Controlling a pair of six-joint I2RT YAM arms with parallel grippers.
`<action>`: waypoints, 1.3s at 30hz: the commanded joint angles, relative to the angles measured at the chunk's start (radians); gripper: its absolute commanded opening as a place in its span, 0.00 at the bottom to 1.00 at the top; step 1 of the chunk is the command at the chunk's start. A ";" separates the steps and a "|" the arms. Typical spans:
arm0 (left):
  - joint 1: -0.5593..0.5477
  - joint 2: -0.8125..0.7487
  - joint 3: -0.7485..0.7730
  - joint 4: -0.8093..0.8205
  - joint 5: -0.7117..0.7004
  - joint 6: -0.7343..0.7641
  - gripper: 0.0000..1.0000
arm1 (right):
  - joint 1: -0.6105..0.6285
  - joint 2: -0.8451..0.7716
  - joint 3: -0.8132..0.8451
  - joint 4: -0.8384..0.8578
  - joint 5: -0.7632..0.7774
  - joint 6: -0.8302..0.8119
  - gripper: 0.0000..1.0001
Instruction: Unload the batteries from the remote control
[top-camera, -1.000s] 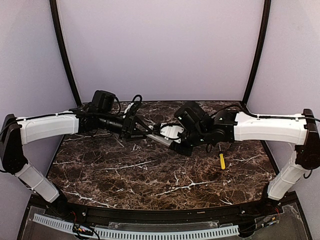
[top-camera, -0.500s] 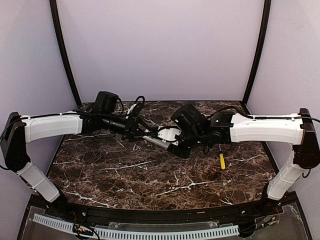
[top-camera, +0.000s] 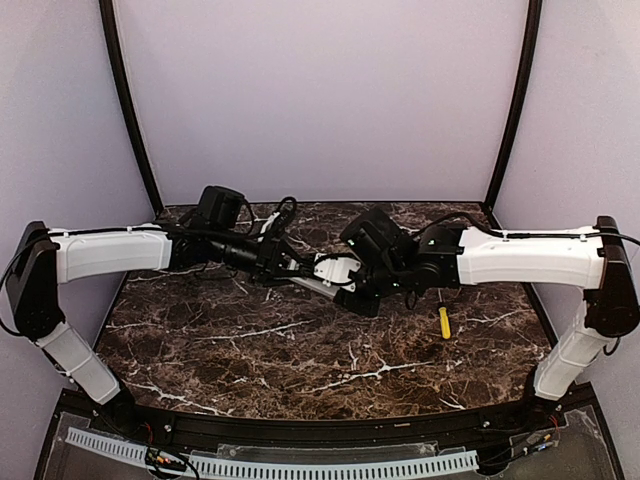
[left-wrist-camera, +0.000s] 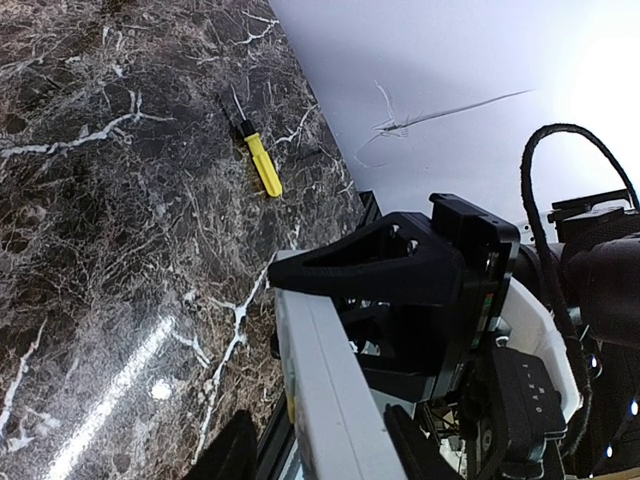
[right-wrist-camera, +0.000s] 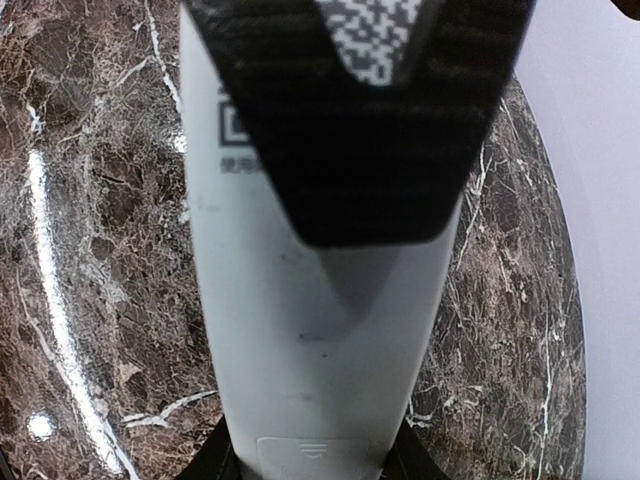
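The remote control (top-camera: 322, 285), a slim white bar, hangs well above the marble between my two grippers. My right gripper (top-camera: 352, 290) is shut on its right end. In the right wrist view (right-wrist-camera: 310, 465) its back (right-wrist-camera: 320, 340) faces the camera, and the battery cover (right-wrist-camera: 315, 452) with an arrow mark is closed. My left gripper (top-camera: 288, 268) straddles the left part, jaws open, with a small gap on one side in the left wrist view (left-wrist-camera: 328, 455). One left finger (right-wrist-camera: 360, 130) lies over the remote's back. The remote (left-wrist-camera: 330, 400) runs to the right gripper's black body (left-wrist-camera: 400, 265). The batteries are hidden.
A yellow-handled screwdriver (top-camera: 444, 322) lies on the marble table (top-camera: 250, 350) to the right of the grippers, near the right edge; it also shows in the left wrist view (left-wrist-camera: 264, 168). A wall closes the back.
My left gripper has moved right along the remote, closer to the right gripper. The right gripper and remote have shifted slightly left.
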 joint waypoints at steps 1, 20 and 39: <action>-0.012 0.016 0.025 0.002 -0.005 0.005 0.42 | 0.010 0.008 0.038 0.043 0.001 0.000 0.00; -0.028 0.037 0.036 -0.014 -0.010 0.022 0.16 | 0.017 0.023 0.051 0.036 0.010 -0.002 0.00; -0.028 0.031 0.087 -0.097 -0.074 0.110 0.00 | 0.009 -0.073 -0.060 0.064 0.112 0.143 0.99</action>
